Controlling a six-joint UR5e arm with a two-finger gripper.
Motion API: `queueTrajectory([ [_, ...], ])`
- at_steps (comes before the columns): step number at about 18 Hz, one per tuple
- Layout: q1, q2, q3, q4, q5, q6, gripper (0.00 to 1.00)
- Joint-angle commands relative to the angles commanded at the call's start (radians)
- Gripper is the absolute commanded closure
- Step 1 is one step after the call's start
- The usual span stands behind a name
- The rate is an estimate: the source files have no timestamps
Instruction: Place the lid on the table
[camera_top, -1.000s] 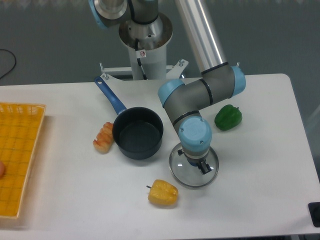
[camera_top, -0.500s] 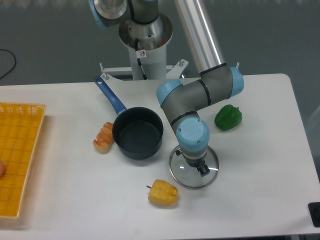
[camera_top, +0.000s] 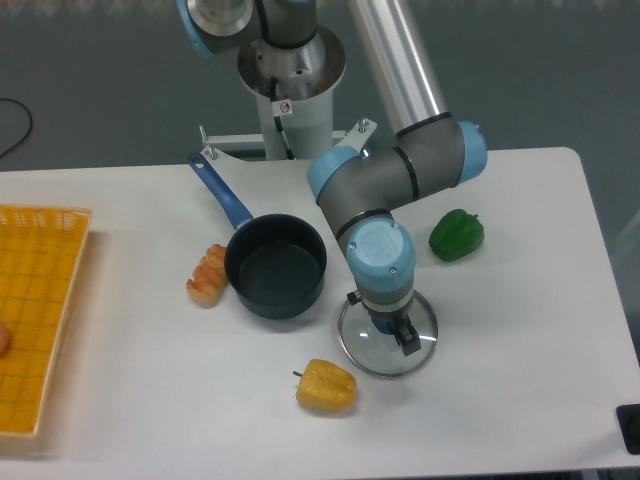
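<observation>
The lid (camera_top: 420, 322), a round glass disc with a metal rim, lies flat on the white table (camera_top: 520, 380), right of the dark saucepan (camera_top: 276, 266). My gripper (camera_top: 396, 335) hangs straight over the lid's middle and hides its blue knob. One dark finger (camera_top: 408, 341) shows over the glass. The wrist blocks the view of the jaws. The lid stays still while the wrist shifts, so the gripper seems open and off it.
A yellow pepper (camera_top: 326, 386) lies just front-left of the lid. A green pepper (camera_top: 457, 234) is behind it to the right. A bread-like piece (camera_top: 207, 275) sits left of the saucepan. A yellow mesh tray (camera_top: 35, 310) is at the far left.
The wrist has shifted a little up and to the left in the picture. The lid has stayed in the same place on the table.
</observation>
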Motion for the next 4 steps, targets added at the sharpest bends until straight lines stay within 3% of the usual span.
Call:
queueTrajectory([
  [4, -0.015, 0.035, -0.003, 0.000, -0.017, 0.005, 0.00],
])
